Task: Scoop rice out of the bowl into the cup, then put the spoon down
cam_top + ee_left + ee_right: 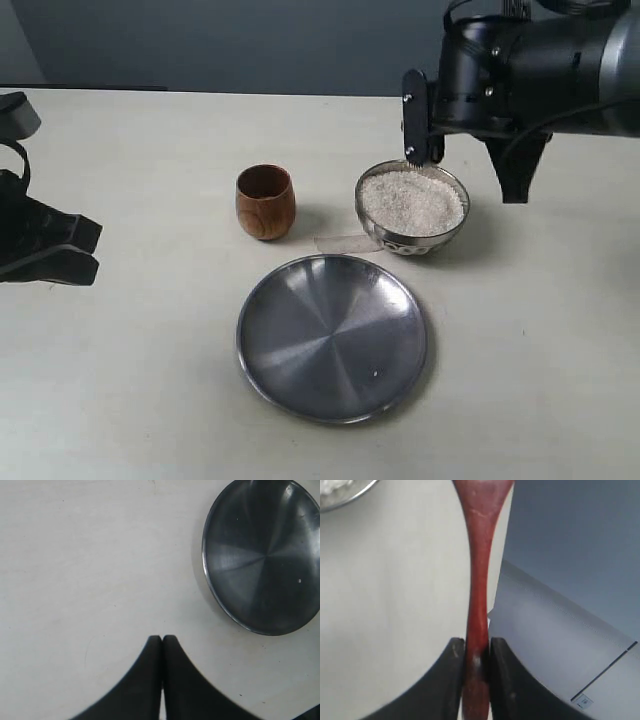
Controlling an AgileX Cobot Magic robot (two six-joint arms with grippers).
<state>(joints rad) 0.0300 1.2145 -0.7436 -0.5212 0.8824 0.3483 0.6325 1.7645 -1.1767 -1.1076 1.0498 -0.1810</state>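
Observation:
The steel bowl (412, 232) stands right of centre, heaped with white rice (412, 202). To its left stands the brown wooden cup (265, 202), upright. My right gripper (424, 148) is held well above the table, fingers tilted far off straight down. In the right wrist view it (477, 647) is shut on the handle of the reddish-brown spoon (479, 575), whose head runs out of frame. A bit of the bowl's rim (355, 496) shows there too. My left gripper (162, 639) is shut on nothing and is held well above the table's left side (55, 250).
A large flat steel plate (332, 335) lies in front of the cup and bowl, also seen in the left wrist view as the plate (262, 555). A small pale clear strip (345, 242) lies on the table beside the bowl.

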